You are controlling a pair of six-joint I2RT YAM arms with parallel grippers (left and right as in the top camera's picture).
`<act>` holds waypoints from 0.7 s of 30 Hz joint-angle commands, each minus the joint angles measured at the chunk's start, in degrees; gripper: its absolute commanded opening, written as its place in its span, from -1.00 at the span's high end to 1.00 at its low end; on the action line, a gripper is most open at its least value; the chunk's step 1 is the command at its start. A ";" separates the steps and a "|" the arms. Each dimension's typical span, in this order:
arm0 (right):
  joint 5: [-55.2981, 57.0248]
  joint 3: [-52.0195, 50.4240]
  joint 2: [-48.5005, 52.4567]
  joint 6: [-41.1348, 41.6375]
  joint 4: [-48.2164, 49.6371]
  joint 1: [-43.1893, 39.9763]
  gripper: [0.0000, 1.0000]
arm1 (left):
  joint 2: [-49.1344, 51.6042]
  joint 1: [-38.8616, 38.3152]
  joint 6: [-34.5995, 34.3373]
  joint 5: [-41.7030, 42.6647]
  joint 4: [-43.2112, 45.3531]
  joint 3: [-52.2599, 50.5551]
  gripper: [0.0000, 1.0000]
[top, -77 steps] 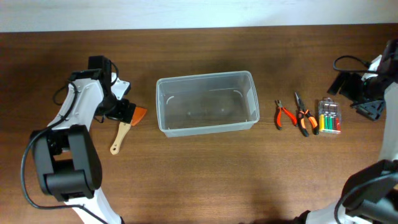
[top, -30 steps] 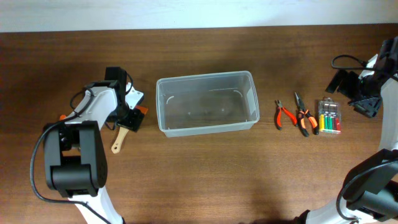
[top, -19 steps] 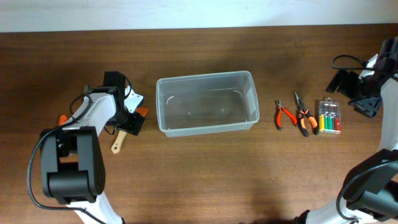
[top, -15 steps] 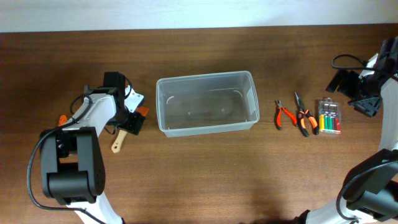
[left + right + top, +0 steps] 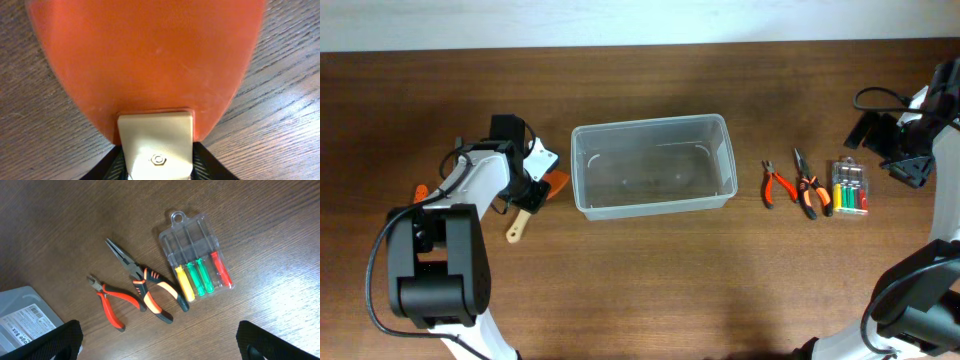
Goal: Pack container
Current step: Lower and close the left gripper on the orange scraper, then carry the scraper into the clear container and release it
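The container (image 5: 650,170), a clear plastic bin, stands empty at the table's middle. Left of it lies a spatula with an orange blade (image 5: 557,184) and a pale wooden handle (image 5: 516,228). My left gripper (image 5: 533,192) is shut on the spatula at the top of its handle. In the left wrist view the orange blade (image 5: 145,60) fills the frame, and the dark fingers (image 5: 202,162) press both sides of the handle. My right gripper (image 5: 908,160) hangs open at the far right. Its fingertips (image 5: 55,340) show below two pairs of pliers and a clear case of screwdrivers in the right wrist view.
Right of the bin lie red pliers (image 5: 777,185) (image 5: 111,302), orange-and-black long-nose pliers (image 5: 807,183) (image 5: 150,292), and a small clear case of coloured screwdrivers (image 5: 850,187) (image 5: 197,262). An orange object (image 5: 420,190) peeks out left of my left arm.
My left gripper has closed on the spatula, which has shifted slightly right toward the bin. The right arm has stayed still over the last second.
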 commanded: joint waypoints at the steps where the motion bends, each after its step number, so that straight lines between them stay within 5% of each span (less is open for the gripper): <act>1: 0.72 1.31 0.48 0.46 0.15 -0.20 -0.97 | 6.05 0.35 0.96 -5.90 0.66 -3.43 0.35; 7: 0.70 1.31 0.48 0.46 0.15 -0.20 -0.97 | 6.03 0.35 -2.43 -8.50 -3.23 1.33 0.60; 10: 0.70 1.31 0.48 0.46 0.11 -0.20 -0.97 | 6.03 0.33 -2.43 -8.50 -8.98 7.82 0.96; 21: 0.68 1.31 0.48 0.46 -0.31 -0.20 -0.97 | 6.03 -3.63 -0.87 -8.24 -32.11 47.91 0.96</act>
